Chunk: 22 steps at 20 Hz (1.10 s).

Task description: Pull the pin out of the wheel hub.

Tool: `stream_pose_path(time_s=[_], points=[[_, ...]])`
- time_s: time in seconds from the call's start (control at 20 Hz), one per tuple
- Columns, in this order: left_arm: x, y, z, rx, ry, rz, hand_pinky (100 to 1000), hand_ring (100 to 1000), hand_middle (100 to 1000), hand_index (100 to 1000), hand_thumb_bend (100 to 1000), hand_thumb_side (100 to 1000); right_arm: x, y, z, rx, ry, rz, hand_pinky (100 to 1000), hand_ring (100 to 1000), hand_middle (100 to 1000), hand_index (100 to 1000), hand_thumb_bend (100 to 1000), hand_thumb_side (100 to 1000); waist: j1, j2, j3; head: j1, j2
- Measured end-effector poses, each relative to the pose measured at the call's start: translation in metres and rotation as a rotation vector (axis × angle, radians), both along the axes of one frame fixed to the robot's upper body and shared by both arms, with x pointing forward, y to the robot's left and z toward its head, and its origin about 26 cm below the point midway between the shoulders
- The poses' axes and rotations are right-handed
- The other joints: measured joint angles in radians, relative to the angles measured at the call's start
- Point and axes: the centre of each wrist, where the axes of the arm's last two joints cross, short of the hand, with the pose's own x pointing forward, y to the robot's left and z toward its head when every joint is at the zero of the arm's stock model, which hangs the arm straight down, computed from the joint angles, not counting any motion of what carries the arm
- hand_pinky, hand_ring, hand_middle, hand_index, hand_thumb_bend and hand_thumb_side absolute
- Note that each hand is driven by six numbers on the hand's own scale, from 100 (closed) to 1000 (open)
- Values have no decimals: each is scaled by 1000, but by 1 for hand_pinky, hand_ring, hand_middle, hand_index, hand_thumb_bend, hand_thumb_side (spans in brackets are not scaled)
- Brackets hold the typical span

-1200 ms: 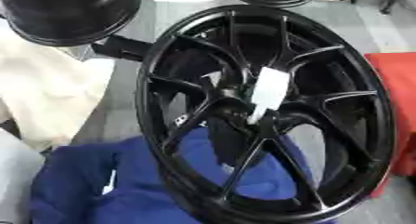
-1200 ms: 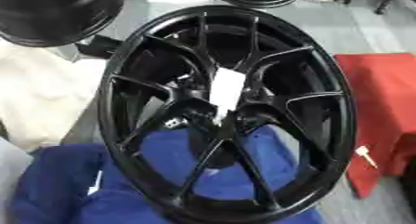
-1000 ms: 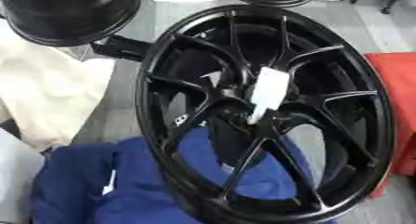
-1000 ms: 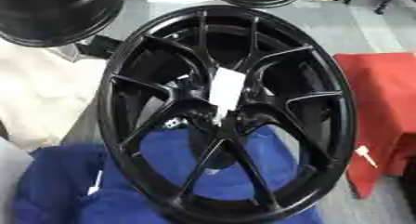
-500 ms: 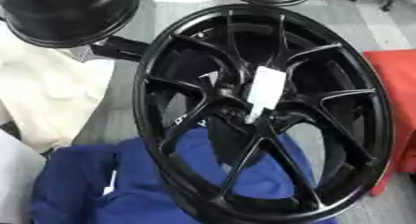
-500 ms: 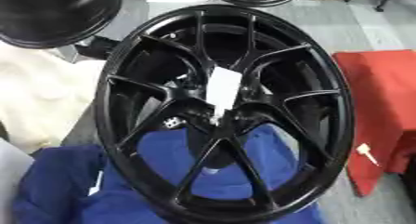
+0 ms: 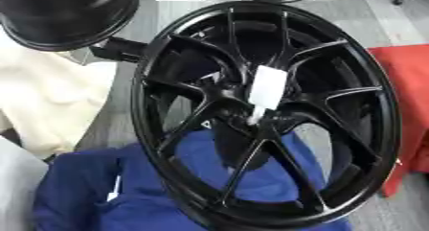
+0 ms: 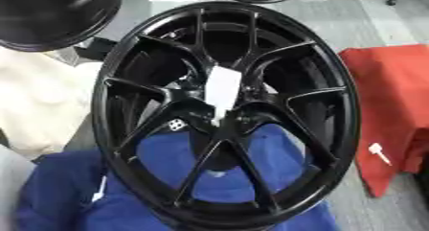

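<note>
Grey floor carries a black wheel (image 8: 224,115) tilted over blue cloth (image 8: 209,177), presenting its hub and white-tagged pin (image 7: 266,88) upward for pulling; neither robot hand shows.

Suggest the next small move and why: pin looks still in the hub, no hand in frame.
Probably bring one hand into view above the white pin and close on its wide upper end. The pin still sits in the centre of the black wheel hub, its broad top standing clear of the spokes, and neither hand shows in either eye view.
</note>
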Motion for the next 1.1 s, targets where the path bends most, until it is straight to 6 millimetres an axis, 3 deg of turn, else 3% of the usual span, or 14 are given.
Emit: stream_pose_path(time_s=[0.7,1.1], points=[[-1,-50,46,682,257,-163,843,791,739,820,409,486,2,3,-1,-21,16,3,711,573,630,706,100,849,10,0,-30,12,4],[18,-77,64,922,487,-228,847,801,750,826,397,505,3,6,-2,-41,28,7,711,573,631,706,100,850,12,-4,-34,18,4]])
